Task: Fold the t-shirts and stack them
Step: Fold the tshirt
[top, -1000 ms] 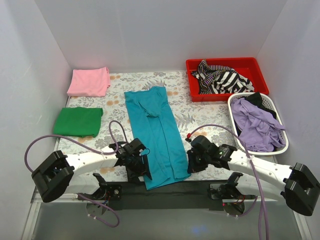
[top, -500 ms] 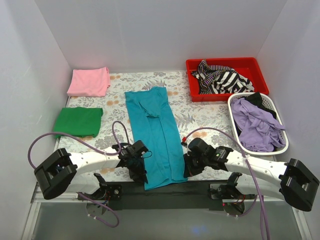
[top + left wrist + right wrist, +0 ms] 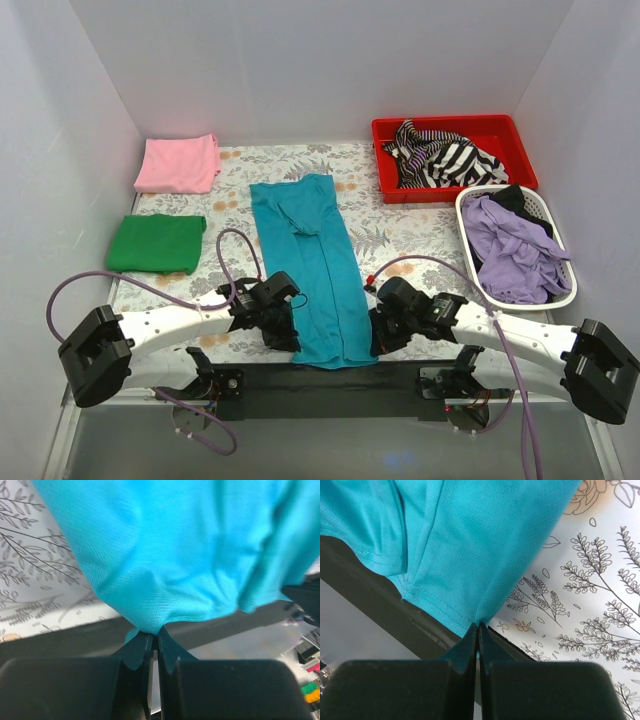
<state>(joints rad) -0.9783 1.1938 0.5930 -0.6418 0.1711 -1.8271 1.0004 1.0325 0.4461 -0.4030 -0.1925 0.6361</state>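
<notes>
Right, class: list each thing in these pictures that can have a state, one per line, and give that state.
teal t-shirt: folded into a long strip, near hem pinched at both corners
pink t-shirt: folded, lying alone
green t-shirt: folded, lying alone
striped garment: crumpled in red tray
purple garment: crumpled in white basket
left pincer: shut on teal t-shirt
right pincer: shut on teal t-shirt
</notes>
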